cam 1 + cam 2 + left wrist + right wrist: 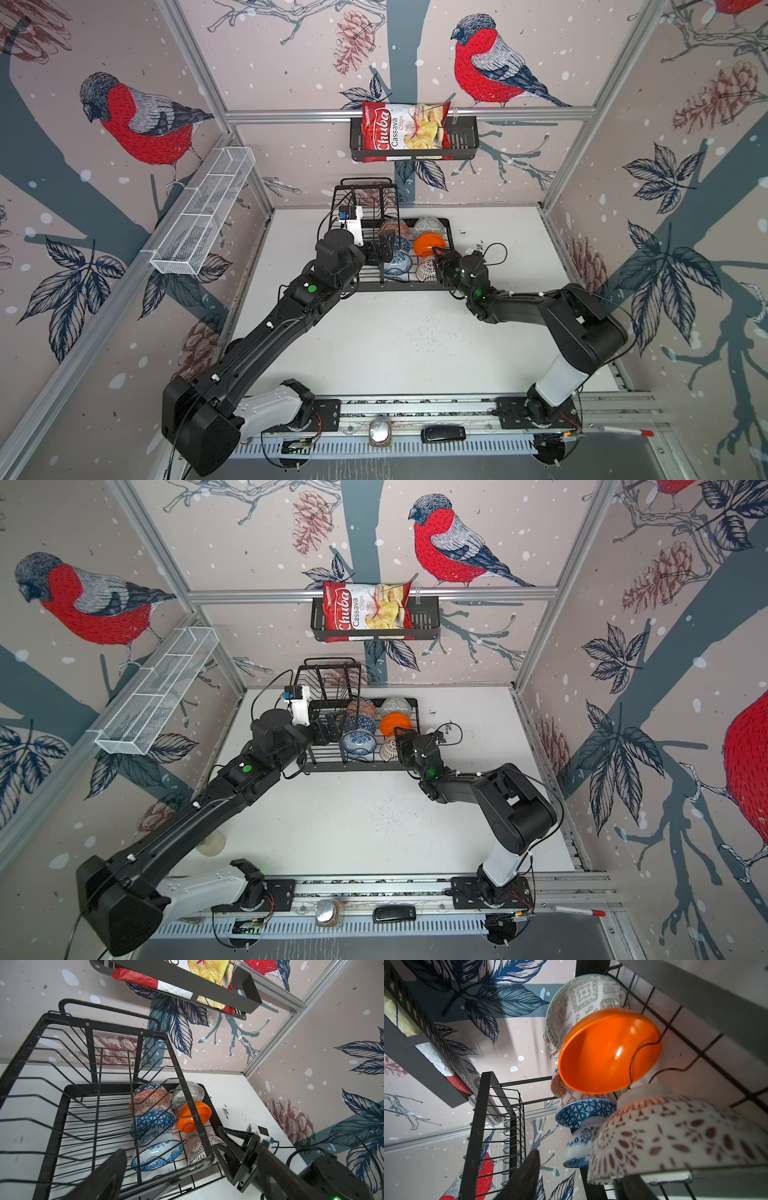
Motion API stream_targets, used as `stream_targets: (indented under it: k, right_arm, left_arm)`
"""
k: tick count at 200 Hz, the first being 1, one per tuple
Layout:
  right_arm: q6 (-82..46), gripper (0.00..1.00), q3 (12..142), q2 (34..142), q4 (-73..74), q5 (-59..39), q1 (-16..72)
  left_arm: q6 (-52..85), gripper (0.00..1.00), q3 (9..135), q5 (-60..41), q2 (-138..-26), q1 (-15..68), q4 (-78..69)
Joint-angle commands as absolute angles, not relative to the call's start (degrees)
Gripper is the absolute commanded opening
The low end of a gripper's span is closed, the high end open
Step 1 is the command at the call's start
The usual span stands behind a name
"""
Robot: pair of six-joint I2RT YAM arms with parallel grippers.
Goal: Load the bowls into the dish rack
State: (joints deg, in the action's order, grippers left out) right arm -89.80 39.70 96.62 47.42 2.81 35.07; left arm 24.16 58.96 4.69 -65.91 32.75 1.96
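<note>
I am working over a white table [395,353] with my two arms. The biggest thing on it is the dish rack [399,286], sitting at the far middle of the table. Its tall upper part is on the left and its low tray is on the right.

All six bowls are lying in the low tray, in two rows running from near to far. In the left row, the orange-white bowl [392,227] is farthest, the blue triangle bowl [402,243] is in the middle, and the blue flower bowl [397,264] is nearest. In the right row, the grey-white bowl [428,226] is farthest, the plain orange bowl [430,244] is next, and the white lattice bowl [426,268] is nearest. They are leaning on their edges, not sitting flat. So I think the loading is almost done.

My left gripper [390,249] is hanging just left of the left row. It is spread as wide as it goes and is holding nothing.

My right gripper [436,264] is at the near right corner of the tray, right beside the white lattice bowl. Its jaws are standing partway apart. I cannot tell if a finger is touching the bowl's edge.

The white lattice bowl is lying just left of my right gripper, so my right arm is the nearer one. The bowl's foot is pointing far, toward the orange bowl, and its mouth is facing near. I think my right gripper needs to back away to the near right, without bumping that bowl off its wire.
</note>
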Motion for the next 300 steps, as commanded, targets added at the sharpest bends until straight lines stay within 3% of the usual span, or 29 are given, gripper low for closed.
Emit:
stream_targets:
  k: [1, 35, 73, 111, 159, 178, 227, 259, 271, 300]
  right_arm:
    - [-88.11, 0.62, 39.64, 94.91, 45.81, 3.11, 35.24]
    - [-86.82, 0.75, 38.04, 90.64, 42.55, 3.46, 35.42]
    - [-82.18, 1.0, 37.58, 82.87, 32.22, 2.84, 35.6]
    - [-65.92, 1.0, 44.99, 70.48, 3.41, 10.96, 30.71]
    - [-48.68, 1.0, 52.25, 66.68, -11.09, 10.41, 6.42]
    - [-44.19, 1.0, 49.13, 65.72, -6.8, 14.17, 2.35]
    - [-23.64, 1.0, 32.05, 64.42, 19.75, 31.56, 3.16]
    - [-15.37, 1.0, 23.02, 66.51, 37.87, 29.72, 3.79]
    - [-14.32, 1.0, 21.7, 69.4, 41.31, 27.51, 3.6]
    - [-7.69, 1.0, 16.52, 75.29, 54.59, 29.99, 6.82]
  left_arm:
    - [23.64, 0.98, 58.83, 5.49, -65.55, 32.48, 0.28]
    - [22.78, 0.98, 57.94, 6.72, -64.02, 31.16, -0.38]
    - [20.76, 0.98, 58.23, 9.05, -61.84, 27.01, 0.14]
    - [18.79, 0.98, 56.89, 28.86, -60.24, 19.63, -0.73]
    - [20.3, 0.98, 43.07, 33.7, -61.35, 7.93, -11.94]
    - [19.38, 0.98, 36.48, 31.46, -62.9, 4.26, -16.05]
    - [13.87, 0.98, 22.39, 33.7, -69.56, 4.13, -36.74]
    - [7.93, 0.99, 15.79, 28.79, -77.83, 4.02, -55.9]
    - [7.31, 0.99, 16.66, 26.59, -77.92, 3.64, -54.13]
    - [5.12, 0.99, 12.95, 22.89, -79.91, 2.7, -65.71]
